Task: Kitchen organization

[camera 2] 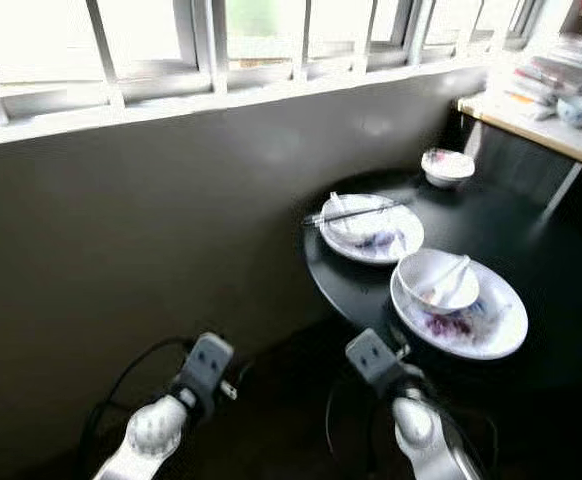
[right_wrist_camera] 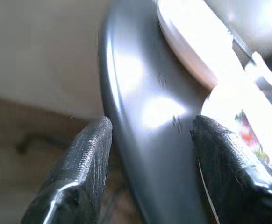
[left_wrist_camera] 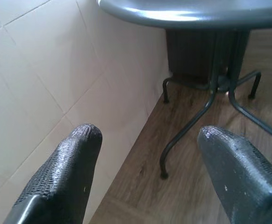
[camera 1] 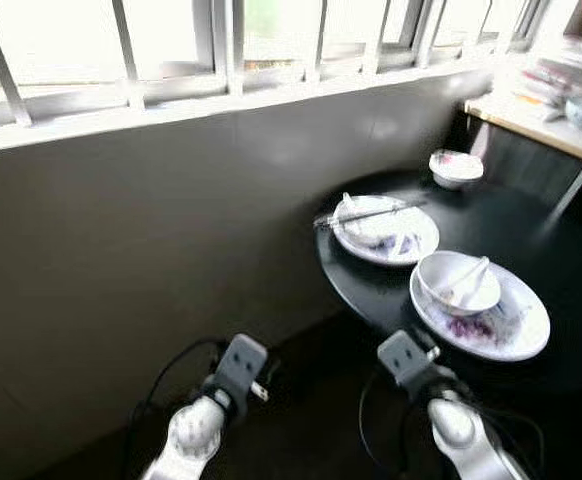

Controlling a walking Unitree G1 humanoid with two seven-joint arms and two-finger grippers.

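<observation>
Fingers of the right gripper (right_wrist_camera: 150, 154) are wide apart by the table (right_wrist_camera: 140, 93) edge, so it should reach slowly up toward the near plate (camera 1: 516, 325).

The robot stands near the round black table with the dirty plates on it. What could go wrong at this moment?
1. The nearer plate sits close to the black table's edge with a bowl and spoon on it. The open right gripper, now at that edge, might knock it.
2. The chopsticks lie loose across the farther plate and could roll off when it is lifted.
</observation>
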